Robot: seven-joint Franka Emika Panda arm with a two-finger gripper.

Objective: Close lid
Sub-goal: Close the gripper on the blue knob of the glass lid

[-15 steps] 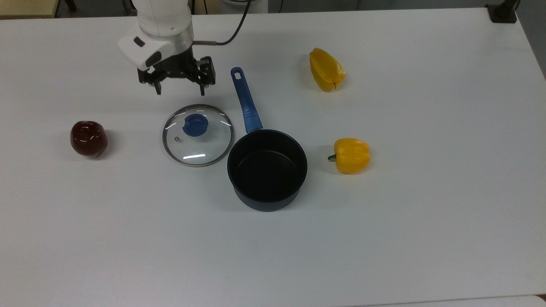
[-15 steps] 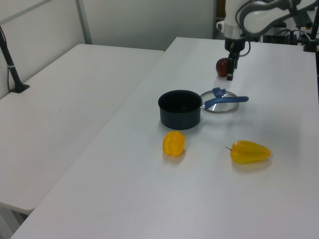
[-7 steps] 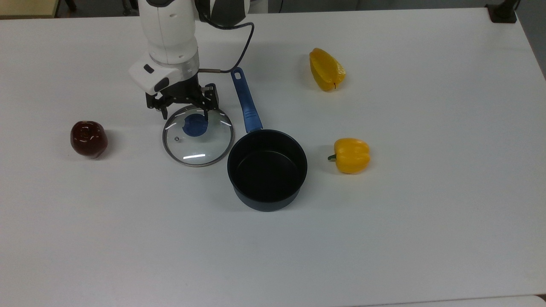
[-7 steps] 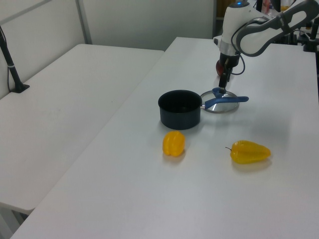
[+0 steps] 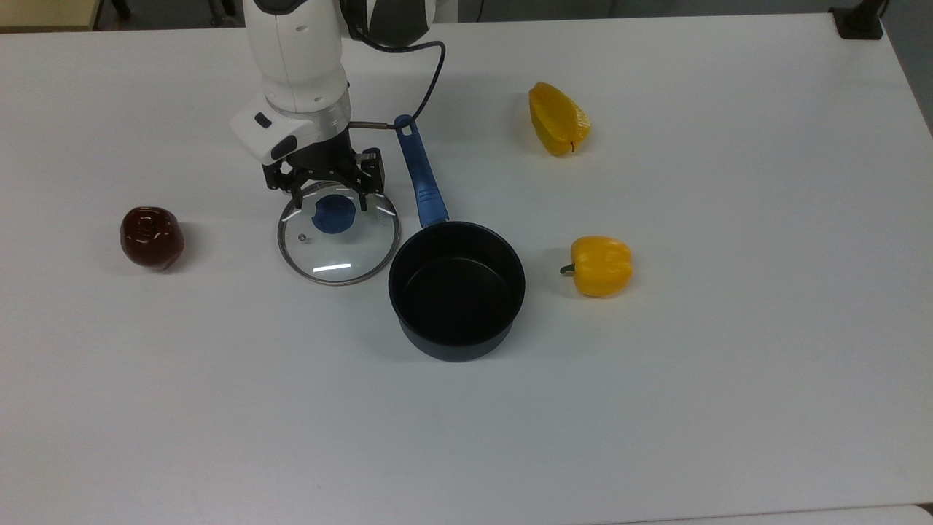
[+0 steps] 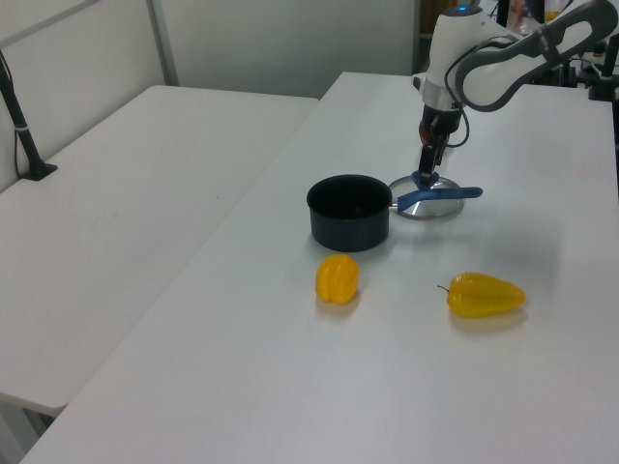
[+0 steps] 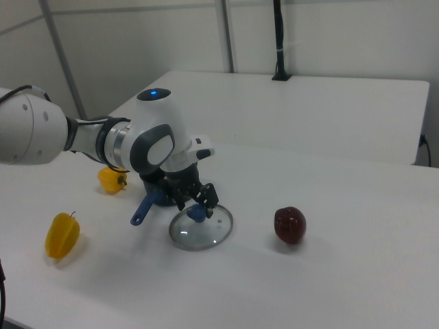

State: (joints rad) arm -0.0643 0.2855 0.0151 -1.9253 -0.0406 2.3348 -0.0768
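Gripper (image 5: 332, 195) sits low over the lid (image 5: 338, 240), fingers spread wide either side of the blue knob (image 5: 334, 213) and holding nothing that I can see. From my top view one fingertip (image 5: 297, 195) is off the knob's upper left and the other off its upper right, both over the glass. In the right view the gripper (image 7: 199, 200) looks down at knob height, but I can't tell from here whether the pads touch the knob.

Lid lies flat on the white table (image 5: 656, 408), knob up, steam hole toward the top view's left. Its rim is just beside the dark saucepan (image 5: 457, 290), at the pan's upper left in the top view; I can't tell if they touch. Pan is open, upright, with its long blue handle (image 5: 419, 171) running up past the lid's right edge in the top view. In the left view the lid (image 6: 430, 207) is behind the pan (image 6: 350, 211), under the handle, with the gripper (image 6: 427, 174) above it.

Other items I see in the top view: dark red apple (image 5: 151, 238) well to the lid's left, one yellow pepper (image 5: 599, 265) near the pan's right, another yellow pepper (image 5: 557, 119) further up, well apart from the pan.
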